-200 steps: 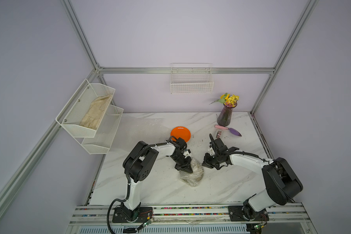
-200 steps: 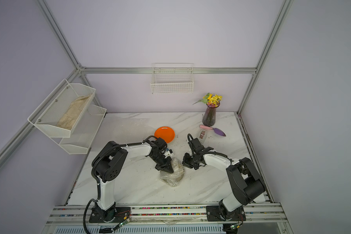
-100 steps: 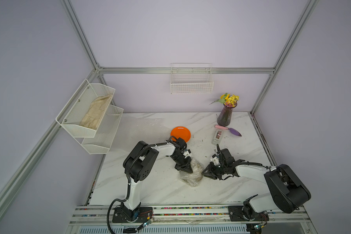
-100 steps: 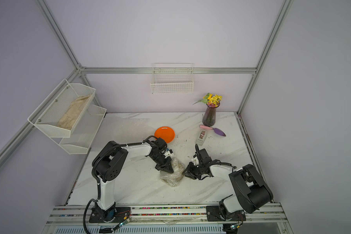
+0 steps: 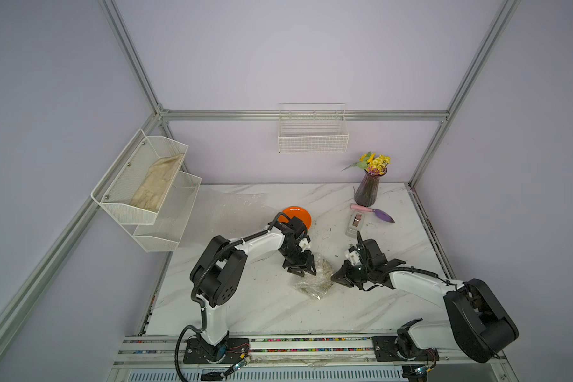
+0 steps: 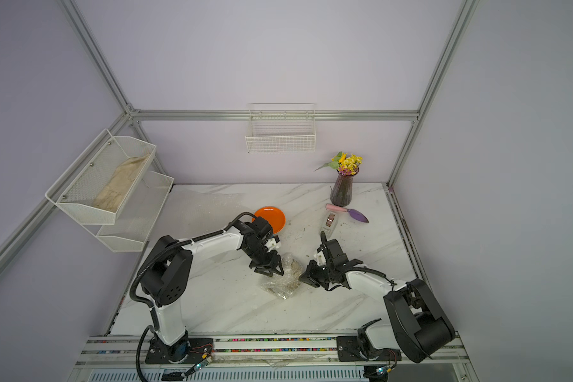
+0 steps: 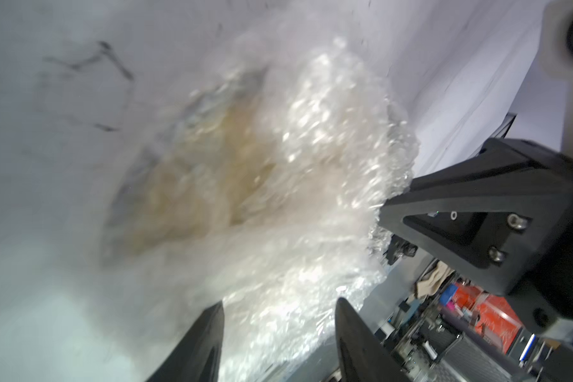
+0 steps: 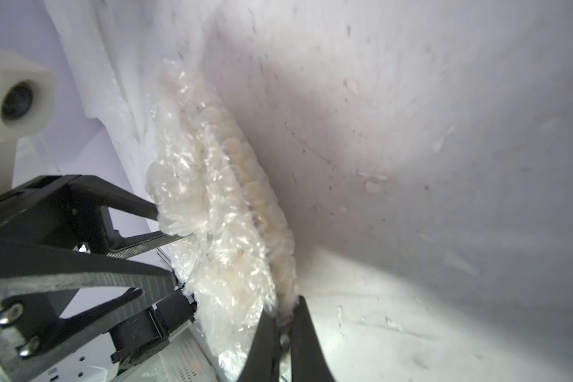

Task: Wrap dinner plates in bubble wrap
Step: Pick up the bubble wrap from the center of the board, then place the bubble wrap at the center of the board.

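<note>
Top views, both alike: on a white marbled worktop [image 5: 262, 311] [image 6: 212, 307], a crumpled bundle of bubble wrap [image 5: 315, 281] [image 6: 283, 281] lies near the middle, a little toward the front edge. The left gripper [image 5: 301, 268] [image 6: 269, 269] stands at the bundle's back left side with its jaws spread apart. The right gripper [image 5: 336, 277] [image 6: 304, 277] meets the bundle's right side with its jaws together. An orange plate [image 5: 296, 215] [image 6: 272, 218] lies bare farther back, partly hidden by the left arm. A flat sheet of clear wrap [image 5: 225, 211] covers the back left corner. Left wrist view, blurred: the two dark fingers are well apart with the wrap just beyond their tips and nothing clamped between them. A yellowish plate [image 7: 205, 172] shows dimly through the plastic, and the right gripper's tip is pressed into the bundle's edge. Right wrist view: the right gripper's fingers are closed, pinching the near edge of the bubble wrap. The plate's rim runs edge-on inside the bundle, and the left gripper's open fingers touch the opposite side.
</note>
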### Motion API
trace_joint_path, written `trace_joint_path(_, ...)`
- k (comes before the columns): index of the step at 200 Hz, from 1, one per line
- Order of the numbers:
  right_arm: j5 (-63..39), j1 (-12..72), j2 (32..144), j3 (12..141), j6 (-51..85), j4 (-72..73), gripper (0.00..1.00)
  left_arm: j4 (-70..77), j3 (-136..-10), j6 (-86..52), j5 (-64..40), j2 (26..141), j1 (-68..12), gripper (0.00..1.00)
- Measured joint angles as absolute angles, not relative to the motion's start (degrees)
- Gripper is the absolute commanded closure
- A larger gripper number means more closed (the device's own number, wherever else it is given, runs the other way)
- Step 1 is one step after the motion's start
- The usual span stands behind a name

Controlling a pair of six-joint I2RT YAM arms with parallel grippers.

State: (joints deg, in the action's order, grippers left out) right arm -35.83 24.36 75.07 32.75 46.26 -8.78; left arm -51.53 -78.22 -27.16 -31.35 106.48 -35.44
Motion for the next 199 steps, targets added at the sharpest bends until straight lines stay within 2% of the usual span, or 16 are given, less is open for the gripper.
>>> trace_joint_path(24, -35.05, 19.49, 73.91, 37.23, 46.26, -11.77, 1.00, -56.27, -83.42, -26.46, -26.44, 102.69, -31.55, 0.34)
trace_joint_path(42, -34.48, 15.25, 77.08, 42.70, 46.04, -13.26, 1.00, -58.17, -86.30, -25.61, -22.81, 100.82, -27.99, 0.34)
trace_joint_path(72, -32.49, 10.26, 93.30, 57.82, 45.30, -12.71, 1.00, -60.07, -87.66, -23.53, -18.00, 100.86, -22.00, 0.34)
trace_joint_path(119, -28.25, 6.92, 120.60, 84.44, 44.86, -11.18, 1.00, -62.00, -87.66, -21.12, -10.50, 103.31, -15.42, 0.33)
trace_joint_path(152, -27.49, 5.76, 130.45, 97.62, 46.68, -10.66, 1.00, -61.87, -87.66, -20.29, -9.28, 103.39, -13.91, 0.33)
trace_joint_path(159, -27.09, 5.43, 131.87, 98.98, 47.18, -10.52, 0.93, -61.76, -87.66, -20.25, -9.28, 103.50, -13.91, 0.33)
trace_joint_path(176, -26.65, 4.78, 132.46, 99.46, 48.90, -8.69, 0.89, -61.54, -87.66, -19.90, -9.30, 104.29, -13.93, 0.33)
trace_joint_path(199, -26.04, 4.86, 132.18, 98.91, 49.54, -8.10, 0.75, -61.65, -88.77, -19.29, -9.28, 107.77, -13.93, 0.32)
